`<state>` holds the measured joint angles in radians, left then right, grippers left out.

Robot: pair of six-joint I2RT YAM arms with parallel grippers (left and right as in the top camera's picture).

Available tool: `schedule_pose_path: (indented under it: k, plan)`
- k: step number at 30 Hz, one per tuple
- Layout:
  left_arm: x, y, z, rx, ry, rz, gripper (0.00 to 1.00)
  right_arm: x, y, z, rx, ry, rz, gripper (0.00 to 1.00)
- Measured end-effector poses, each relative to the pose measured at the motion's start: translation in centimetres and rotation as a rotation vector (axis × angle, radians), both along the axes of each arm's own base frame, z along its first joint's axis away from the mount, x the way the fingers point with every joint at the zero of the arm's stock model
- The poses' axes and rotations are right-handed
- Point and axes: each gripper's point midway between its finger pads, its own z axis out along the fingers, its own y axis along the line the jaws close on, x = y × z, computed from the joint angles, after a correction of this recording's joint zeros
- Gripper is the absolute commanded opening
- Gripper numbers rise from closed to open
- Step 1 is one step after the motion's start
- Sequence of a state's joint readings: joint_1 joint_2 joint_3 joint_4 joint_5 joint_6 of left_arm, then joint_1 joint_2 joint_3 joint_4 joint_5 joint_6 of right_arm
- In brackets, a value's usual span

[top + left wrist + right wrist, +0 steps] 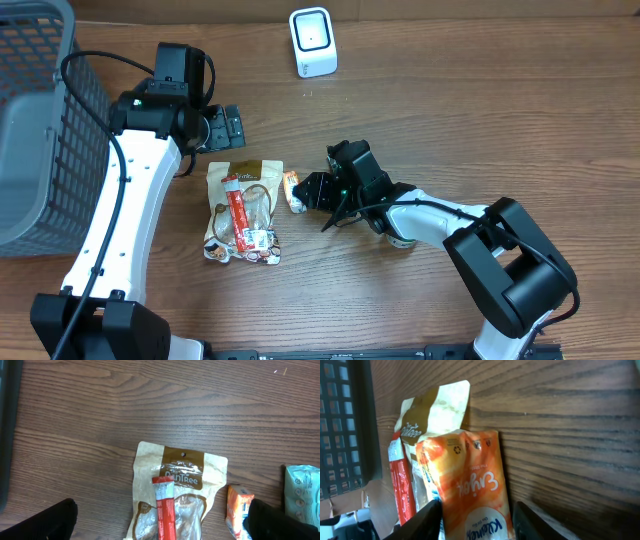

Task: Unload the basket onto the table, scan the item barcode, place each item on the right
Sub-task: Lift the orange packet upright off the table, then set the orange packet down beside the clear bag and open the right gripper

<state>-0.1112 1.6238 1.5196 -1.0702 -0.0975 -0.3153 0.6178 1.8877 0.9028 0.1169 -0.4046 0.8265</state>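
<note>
Your right fingers (427, 522) stand parted astride the orange packet (470, 485), grip or not you can't tell, the packet lying on the bench (470, 110) just right of the pouch (255, 172), scanner (312, 42) well off at the far edge; left fingers (47, 522) wide open, empty.

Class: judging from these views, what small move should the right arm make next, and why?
Probably close the right gripper on the orange plastic packet: its open fingers sit either side of it, and it lies away from the white barcode scanner.
</note>
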Motion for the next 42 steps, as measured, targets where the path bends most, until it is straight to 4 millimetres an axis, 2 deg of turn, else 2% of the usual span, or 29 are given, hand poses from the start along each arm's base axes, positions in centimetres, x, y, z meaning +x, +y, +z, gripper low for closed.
schedule_pose_path:
  k: [4, 9, 15, 20, 25, 29, 35, 42]
  plan:
    - [0.0, 0.0, 0.0, 0.0, 0.0, 0.0, 1.0, 0.2, 0.0, 0.3, -0.005, -0.014, 0.007, 0.52]
    - [0.0, 0.0, 0.0, 0.0, 0.0, 0.0, 1.0, 0.3, -0.5, 1.6, -0.044, -0.035, 0.007, 0.52]
    - [0.0, 0.0, 0.0, 0.0, 0.0, 0.0, 1.0, 1.0, -1.2, 3.4, -0.157, -0.047, 0.031, 0.53]
    - [0.0, 0.0, 0.0, 0.0, 0.0, 0.0, 1.0, 1.7, -2.4, 5.6, -0.301, -0.063, 0.061, 0.58]
    - [0.0, 0.0, 0.0, 0.0, 0.0, 0.0, 1.0, 2.4, -2.5, 7.5, -0.377, -0.138, 0.076, 0.64]
    - [0.0, 0.0, 0.0, 0.0, 0.0, 0.0, 1.0, 1.6, -2.3, 7.2, -0.445, -0.168, 0.101, 0.65]
    - [0.0, 0.0, 0.0, 0.0, 0.0, 0.0, 1.0, 0.5, -0.6, 6.4, -0.508, -0.229, 0.154, 0.65]
    - [0.0, 0.0, 0.0, 0.0, 0.0, 0.0, 1.0, -0.3, 0.6, 4.0, -0.611, -0.282, 0.201, 0.66]
